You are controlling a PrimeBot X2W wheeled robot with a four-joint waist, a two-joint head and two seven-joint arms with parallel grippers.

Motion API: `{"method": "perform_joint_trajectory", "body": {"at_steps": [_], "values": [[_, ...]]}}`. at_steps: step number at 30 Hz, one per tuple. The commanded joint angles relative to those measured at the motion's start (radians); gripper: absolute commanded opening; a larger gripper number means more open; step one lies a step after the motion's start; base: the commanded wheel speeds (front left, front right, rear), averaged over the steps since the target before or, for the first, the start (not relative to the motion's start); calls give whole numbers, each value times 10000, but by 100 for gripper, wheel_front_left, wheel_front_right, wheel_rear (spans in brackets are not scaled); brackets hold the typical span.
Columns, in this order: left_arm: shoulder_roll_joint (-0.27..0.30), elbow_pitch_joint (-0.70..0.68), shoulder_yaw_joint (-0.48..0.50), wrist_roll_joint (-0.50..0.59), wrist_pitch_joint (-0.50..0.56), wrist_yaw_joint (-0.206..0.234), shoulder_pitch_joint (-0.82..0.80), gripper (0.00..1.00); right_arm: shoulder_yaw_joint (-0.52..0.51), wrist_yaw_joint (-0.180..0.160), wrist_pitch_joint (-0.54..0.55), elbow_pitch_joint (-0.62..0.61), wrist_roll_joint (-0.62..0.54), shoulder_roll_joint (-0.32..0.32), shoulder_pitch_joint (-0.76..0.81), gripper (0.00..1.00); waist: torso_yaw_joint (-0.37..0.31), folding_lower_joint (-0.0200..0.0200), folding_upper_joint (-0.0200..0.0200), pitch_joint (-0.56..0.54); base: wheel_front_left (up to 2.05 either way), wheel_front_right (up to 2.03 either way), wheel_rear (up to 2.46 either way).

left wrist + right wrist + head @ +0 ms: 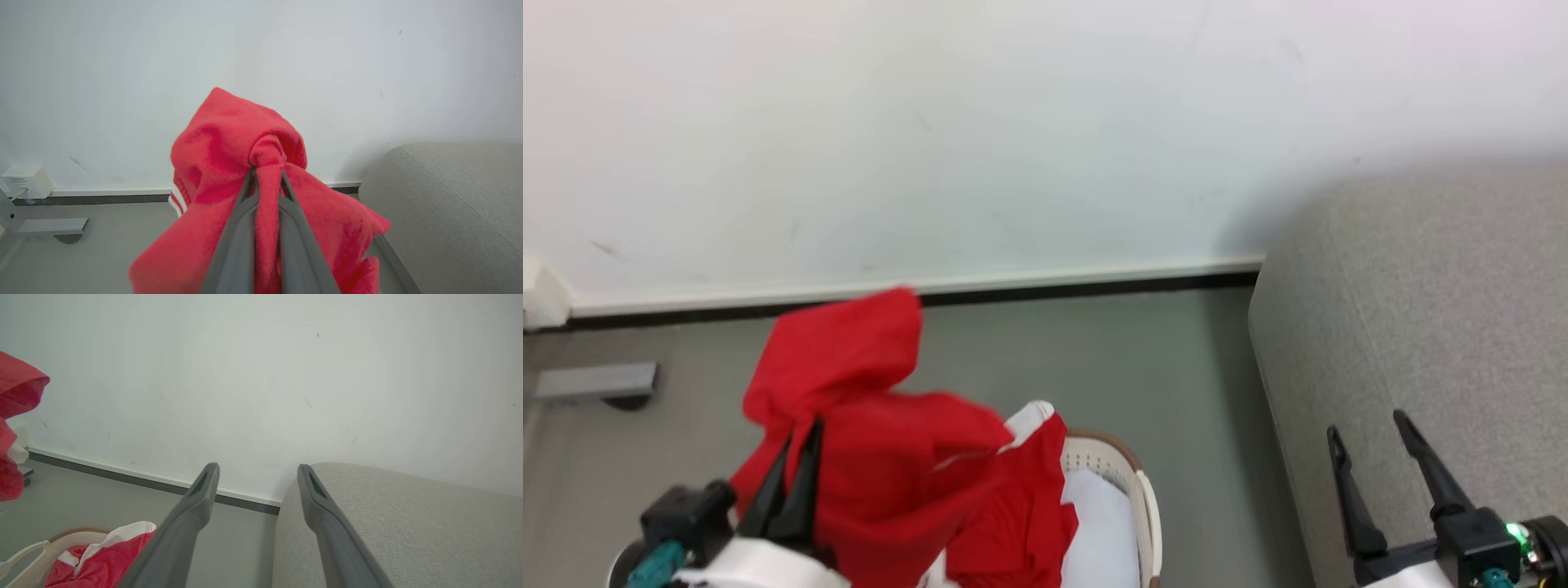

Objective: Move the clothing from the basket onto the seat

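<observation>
Left gripper (802, 433): 2 fingers pressed together on a bunched fold of the red clothing (890, 465), held up above the cream basket (1134, 482). The fabric hangs from the fingers, and another red piece, with white trim, lies at the basket rim. A white sheet (1104, 523) lies inside the basket.

Right gripper (1366, 426): 2 fingers spread apart, nothing between them, over the edge of the grey sofa (1437, 327).

The basket stands on the grey floor (1094, 351), left of the sofa, near the white wall (1013, 122).

White wall (1013, 122) at twelve o'clock, skirting board (1054, 276) below it, grey floor (1094, 359) at centre, metal foot (596, 380) at nine o'clock.
</observation>
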Motion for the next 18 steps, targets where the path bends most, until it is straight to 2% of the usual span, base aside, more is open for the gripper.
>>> {"method": "perform_joint_trajectory", "body": {"at_steps": [1, 7, 13, 18], "values": [[115, -98, 74, -61, -83, 78, 264, 0, 29, -21, 7, 94, -99, -25, 184, 100, 40, 4, 0, -446, 0, 0, 0], [389, -373, 370, -140, -134, 437, 1281, 0, 98, -21, 7, 284, -223, -25, 515, 100, 121, 4, 0, -939, 0, 0, 0], [545, -607, 540, -253, -110, 539, 1546, 0, 467, -21, 7, 289, -168, -26, 512, 100, 138, 4, 0, -1058, 0, 0, 0], [634, -869, 487, -194, -1, 541, 1508, 0, 1151, -21, 7, 79, -33, -25, 260, 100, 60, 4, 0, -1106, 0, 0, 0]]}}
